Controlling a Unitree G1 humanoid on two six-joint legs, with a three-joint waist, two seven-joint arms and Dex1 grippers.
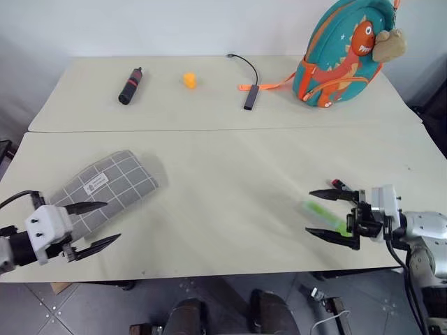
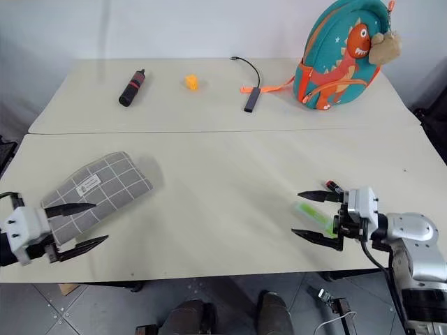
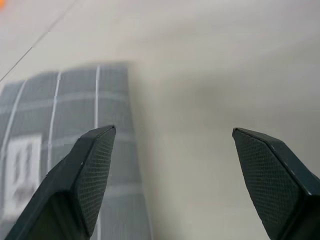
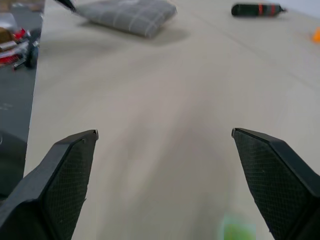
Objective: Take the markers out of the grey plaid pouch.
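The left gripper [image 1: 98,225] was held low at the near left of the table [image 1: 230,181], its forearm coming in level from the left edge and its two fingers pointed toward the table's middle. The right gripper [image 1: 327,214] was held likewise at the near right, pointed leftward across the table, one finger above the other.

The near end of the grey plaid pouch [image 1: 105,188] was covered by the left gripper's body, so its opening could not be made out. The bright green marker [image 1: 323,216] was smeared by blur; only a green patch of it was seen low between the right gripper's fingers in the right wrist view. Of the dark marker with a red end [image 1: 340,185] just the tip was seen, beside the right gripper's upper finger; the rest was hidden behind the gripper.

Both grippers were spread wide and nothing was grasped. The upper finger of the left gripper was seen over the pouch's near end; whether it touched the fabric could not be told. The pouch lay flat on the table beneath and beyond the left gripper, its white label up. The green marker lay between the right gripper's fingers, not pinched. Well beyond the grippers, on the far table, a black cylinder with a red band [image 1: 130,85], a small orange object [image 1: 189,80], a dark adapter with a cable [image 1: 249,96] and a teal dinosaur backpack [image 1: 343,52] were seen.
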